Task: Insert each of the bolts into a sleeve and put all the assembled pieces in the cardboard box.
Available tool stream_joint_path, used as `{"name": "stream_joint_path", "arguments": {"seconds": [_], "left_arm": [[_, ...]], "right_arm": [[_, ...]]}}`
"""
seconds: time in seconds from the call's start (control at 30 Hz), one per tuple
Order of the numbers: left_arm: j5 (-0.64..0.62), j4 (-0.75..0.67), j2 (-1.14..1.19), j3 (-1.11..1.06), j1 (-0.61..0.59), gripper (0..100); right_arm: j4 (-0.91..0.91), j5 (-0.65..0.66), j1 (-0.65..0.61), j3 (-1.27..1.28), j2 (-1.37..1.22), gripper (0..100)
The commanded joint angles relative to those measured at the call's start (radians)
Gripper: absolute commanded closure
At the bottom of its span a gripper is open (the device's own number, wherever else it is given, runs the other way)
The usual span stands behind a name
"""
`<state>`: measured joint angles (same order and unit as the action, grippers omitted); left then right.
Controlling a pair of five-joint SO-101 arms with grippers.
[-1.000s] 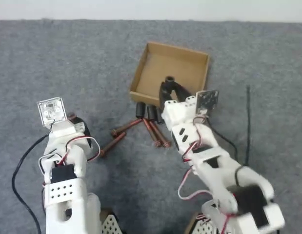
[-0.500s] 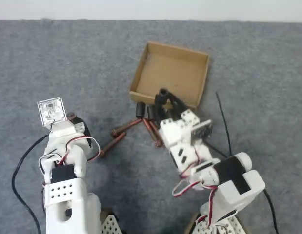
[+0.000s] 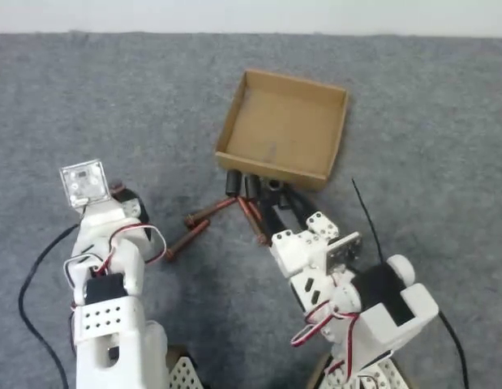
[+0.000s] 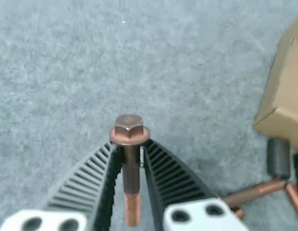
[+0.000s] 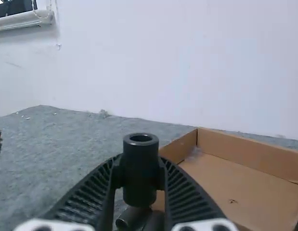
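left tool (image 4: 131,147): clamped on a copper bolt (image 4: 129,131), off to the side of the cardboard box (image 3: 340,121) | right tool (image 5: 139,174): clamped on an upright black sleeve (image 5: 140,153), just outside the box's near wall | loose bolts (image 3: 208,212) and sleeves (image 3: 232,183): on the grey surface (image 3: 113,97) beside that wall

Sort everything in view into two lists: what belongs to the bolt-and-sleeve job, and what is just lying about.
Job: cardboard box; bolt in left gripper; sleeve in right gripper; loose bolts and sleeves beside the box.
Lying about: thin black cable; grey carpet.
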<state>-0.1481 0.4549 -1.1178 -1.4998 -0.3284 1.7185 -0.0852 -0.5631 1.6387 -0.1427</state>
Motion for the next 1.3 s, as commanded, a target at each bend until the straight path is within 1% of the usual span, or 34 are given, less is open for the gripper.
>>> {"name": "stream_joint_path", "arguments": {"seconds": [0.0,0.07,0.17,0.23,0.37,0.53,0.63,0.77,0.83,0.93,1.0,1.23,1.27], "left_arm": [[-0.011,-0.115,-0.041,0.117,0.051,99],[-0.011,-0.160,-0.041,0.143,0.133,99],[-0.011,-0.264,-0.041,0.145,0.287,99],[-0.011,-0.331,-0.041,0.145,0.368,99],[-0.011,-0.456,-0.041,0.148,0.483,99],[-0.011,-0.534,-0.041,0.154,0.603,99],[-0.011,-0.532,-0.037,0.173,0.661,99],[-0.012,-0.529,-0.035,0.217,0.695,99],[-0.012,-0.476,-0.035,0.255,0.712,99],[-0.012,-0.347,-0.035,0.314,0.753,99],[-0.012,-0.299,-0.038,0.332,0.783,99],[-0.015,-0.299,-0.035,0.294,0.835,99],[-0.031,-0.299,-0.035,0.282,0.841,99]], "right_arm": [[0.025,0.015,-0.015,0.023,0.005,99.1],[0.025,0.015,-0.015,0.023,0.005,99.1],[0.025,0.015,-0.015,0.023,0.005,99.1],[0.025,0.015,-0.015,0.023,0.005,99.1],[0.025,0.014,-0.016,0.023,0.005,99.1],[0.025,0.014,-0.016,0.023,0.005,99.1],[0.025,0.014,-0.016,0.023,0.004,99.1],[0.024,0.014,-0.016,0.021,0.004,99.1],[0.024,0.014,-0.016,0.021,0.004,99.1],[0.024,0.014,-0.016,0.021,0.004,99.1],[0.024,0.014,-0.016,0.021,0.004,99.1],[0.024,0.014,-0.016,0.020,0.004,99.1],[0.024,0.014,-0.016,0.020,0.004,99.1]]}}
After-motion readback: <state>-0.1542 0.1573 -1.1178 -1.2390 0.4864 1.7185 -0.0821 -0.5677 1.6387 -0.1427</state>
